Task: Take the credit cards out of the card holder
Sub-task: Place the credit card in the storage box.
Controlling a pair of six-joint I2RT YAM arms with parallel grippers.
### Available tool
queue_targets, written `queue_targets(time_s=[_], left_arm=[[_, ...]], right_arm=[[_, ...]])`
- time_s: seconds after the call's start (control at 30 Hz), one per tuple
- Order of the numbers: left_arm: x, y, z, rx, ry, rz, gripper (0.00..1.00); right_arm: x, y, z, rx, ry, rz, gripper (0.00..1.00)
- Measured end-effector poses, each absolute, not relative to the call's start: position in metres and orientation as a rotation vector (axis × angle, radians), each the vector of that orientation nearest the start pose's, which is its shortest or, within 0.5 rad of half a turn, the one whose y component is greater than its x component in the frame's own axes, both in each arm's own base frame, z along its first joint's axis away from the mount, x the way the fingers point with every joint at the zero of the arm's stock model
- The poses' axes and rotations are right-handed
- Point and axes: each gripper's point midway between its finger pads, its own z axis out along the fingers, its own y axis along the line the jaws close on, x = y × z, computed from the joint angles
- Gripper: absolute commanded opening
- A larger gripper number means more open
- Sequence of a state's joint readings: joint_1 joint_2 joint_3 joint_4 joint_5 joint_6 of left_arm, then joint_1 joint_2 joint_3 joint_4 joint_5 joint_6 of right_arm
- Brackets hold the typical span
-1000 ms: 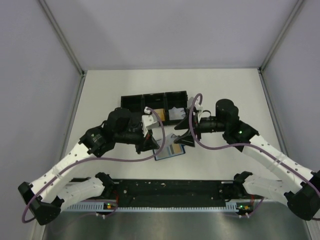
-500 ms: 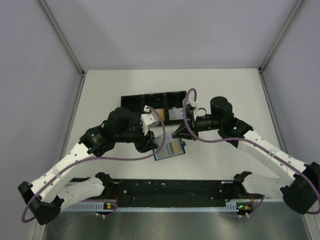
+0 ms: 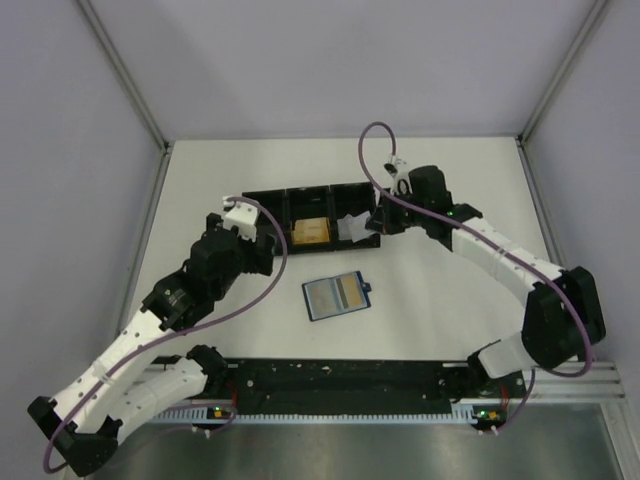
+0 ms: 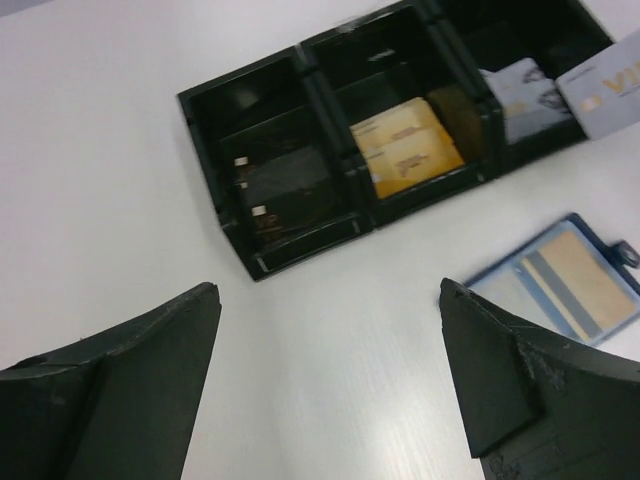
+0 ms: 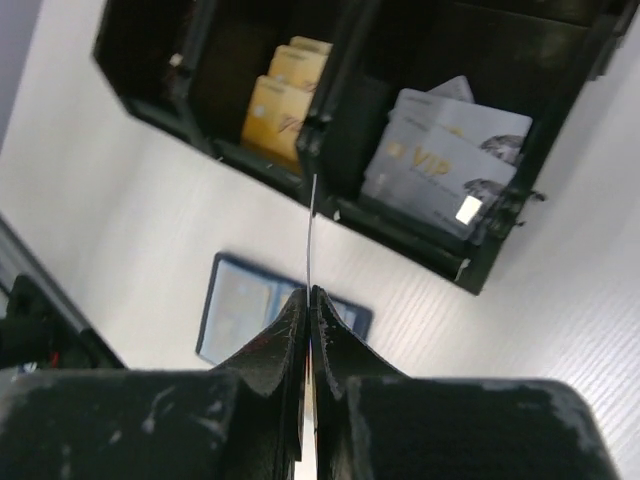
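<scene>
The right gripper point(image 5: 310, 292) is clamped shut on a thin credit card point(image 5: 311, 230), seen edge-on, at the right end of the black three-compartment tray point(image 3: 265, 212). The tray's right compartment holds grey cards point(image 5: 445, 160) printed "VIP" (the finer print is too small to read). The middle compartment holds gold cards point(image 4: 405, 145) whose script is illegible. The left gripper point(image 4: 328, 295) hangs with jaws spread wide, holding nothing, over the white table point(image 3: 450, 300) near the tray's left end. The dark-blue card holder point(image 3: 336, 296) lies open and flat in front of the tray, apart from both grippers. A tan, grey-striped panel shows inside it.
</scene>
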State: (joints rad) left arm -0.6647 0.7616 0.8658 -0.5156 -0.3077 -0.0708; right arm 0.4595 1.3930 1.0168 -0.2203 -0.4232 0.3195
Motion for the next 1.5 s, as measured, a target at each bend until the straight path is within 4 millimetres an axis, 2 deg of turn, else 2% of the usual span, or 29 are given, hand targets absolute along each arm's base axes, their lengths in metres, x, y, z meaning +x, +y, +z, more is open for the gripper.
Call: queue_targets(time_s=[0.1, 0.3, 0.43, 0.6, 0.83, 1.03, 1.1, 1.17, 1.33, 1.43, 1.5], left_arm=[[0.251, -0.109, 0.242, 0.299, 1.938, -0.076, 0.94], [0.254, -0.099, 0.244, 0.238, 1.933, -0.030, 0.94], [0.254, -0.100, 0.244, 0.238, 1.933, -0.031, 0.94], [0.253, -0.100, 0.244, 0.240, 1.931, -0.040, 0.94], [0.252, -0.099, 0.245, 0.237, 1.926, -0.048, 0.94], [0.252, -0.102, 0.245, 0.247, 1.929, -0.065, 0.94], [0.251, -0.102, 0.245, 0.250, 1.927, -0.071, 0.94], [0.250, -0.104, 0.246, 0.253, 1.926, -0.083, 0.94], [0.248, -0.110, 0.246, 0.266, 1.929, -0.125, 0.94], [0.246, -0.111, 0.243, 0.252, 1.946, -0.142, 0.94], [0.244, -0.110, 0.242, 0.238, 1.949, -0.151, 0.94]], right_arm=[[0.341, 0.246, 0.164, -0.312, 2.286, 0.789, 0.00], [0.381, 0.248, 0.140, -0.176, 2.371, 0.691, 0.00], [0.397, 0.257, 0.124, -0.126, 2.416, 0.692, 0.00], [0.401, 0.269, 0.105, -0.095, 2.477, 0.753, 0.02], [0.394, 0.274, 0.090, -0.058, 2.544, 0.792, 0.39], [0.392, 0.262, 0.086, -0.038, 2.571, 0.705, 0.59], [0.389, 0.255, 0.091, -0.034, 2.572, 0.663, 0.65], [0.388, 0.248, 0.106, -0.041, 2.543, 0.621, 0.68], [0.378, 0.239, 0.176, -0.110, 2.371, 0.562, 0.72], [0.352, 0.254, 0.212, -0.229, 2.259, 0.553, 0.74], [0.327, 0.272, 0.219, -0.334, 2.215, 0.566, 0.74]])
